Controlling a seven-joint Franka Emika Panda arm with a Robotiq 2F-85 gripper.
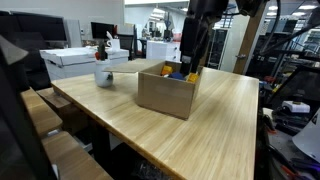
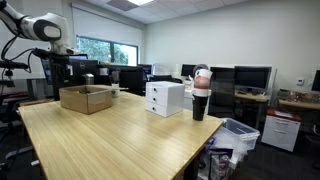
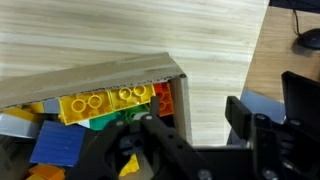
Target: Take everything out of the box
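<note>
Here, arm (image 1: pixel 197 35) hangs near vertical, claw (image 3: pixel 135 140) at box (image 1: pixel 165 92) mouth over toy blocks (image 3: pixel 105 100); grip open.

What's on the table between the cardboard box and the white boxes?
A white cup stands between the cardboard box and the white boxes, in an exterior view.

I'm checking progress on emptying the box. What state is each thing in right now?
box: upright on the table, open-topped, blocks inside.
toy blocks: heaped inside the box, against its corner.
gripper: over the blocks; open.
white cup: upright on the table, apart from the box.
white boxes: standing on the table.
</note>
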